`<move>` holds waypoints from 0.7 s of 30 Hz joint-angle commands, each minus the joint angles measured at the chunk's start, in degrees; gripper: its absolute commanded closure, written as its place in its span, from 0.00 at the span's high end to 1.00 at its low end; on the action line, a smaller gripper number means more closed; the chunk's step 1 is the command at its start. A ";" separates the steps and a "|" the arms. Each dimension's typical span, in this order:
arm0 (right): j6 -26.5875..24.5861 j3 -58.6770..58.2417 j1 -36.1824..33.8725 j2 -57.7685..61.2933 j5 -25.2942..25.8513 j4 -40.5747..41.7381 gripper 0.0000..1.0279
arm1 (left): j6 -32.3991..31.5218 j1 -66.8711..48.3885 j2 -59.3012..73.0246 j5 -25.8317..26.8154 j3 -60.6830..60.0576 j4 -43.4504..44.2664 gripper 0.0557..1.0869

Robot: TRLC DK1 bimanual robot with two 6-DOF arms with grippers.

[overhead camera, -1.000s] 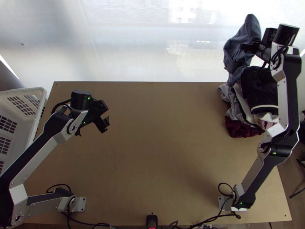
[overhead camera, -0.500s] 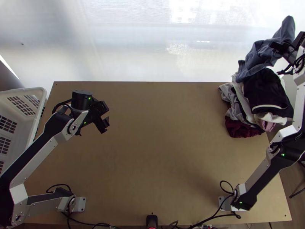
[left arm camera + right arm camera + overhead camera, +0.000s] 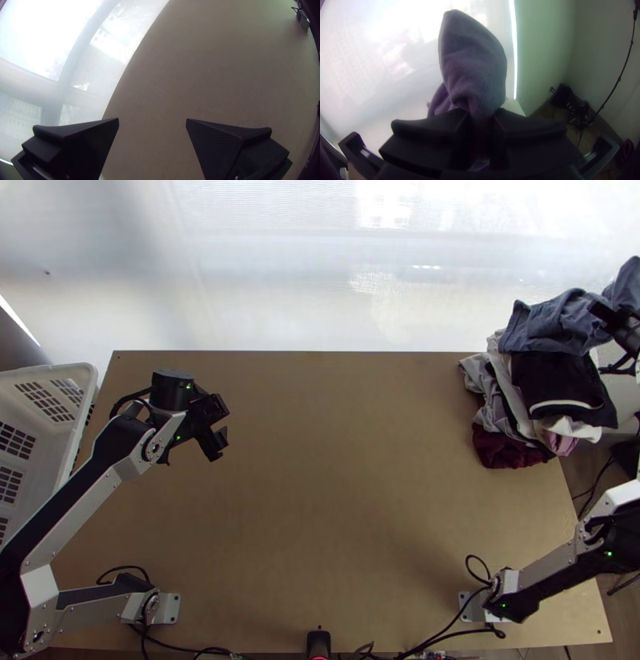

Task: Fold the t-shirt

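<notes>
At the table's far right corner, my right gripper (image 3: 602, 314) is shut on a blue-grey garment (image 3: 548, 324), bunched and draped over the pile, part of it reaching the picture's right edge. In the right wrist view the right gripper (image 3: 481, 112) pinches the cloth (image 3: 473, 63) between its fingers, with a rounded fold standing up beyond them. I cannot tell which part is held. My left gripper (image 3: 224, 425) hangs over the table's left side, open and holding nothing; in the left wrist view the left gripper (image 3: 152, 120) has its fingers wide apart above bare table.
A pile of clothes, with a black piece (image 3: 556, 380) and a dark red piece (image 3: 508, 450), lies at the table's far right corner. A white basket (image 3: 76, 372) stands off the left edge. Bare tabletop (image 3: 344, 476) stretches between the arms.
My right gripper has moved right and somewhat nearer, carrying the blue-grey garment, which now lies lower across the pile. The far part of the black piece was covered as the garment came down. The left arm stayed still.
</notes>
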 commanded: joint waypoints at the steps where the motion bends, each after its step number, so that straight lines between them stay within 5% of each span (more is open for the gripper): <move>1: -0.04 -17.89 -3.72 -10.69 0.11 3.11 0.03 | 0.76 -0.09 0.02 0.02 -0.31 -0.06 0.95; 21: 0.58 -44.52 -3.72 -22.56 -0.06 11.02 0.03 | 1.55 -2.29 0.37 0.11 -2.24 0.20 0.95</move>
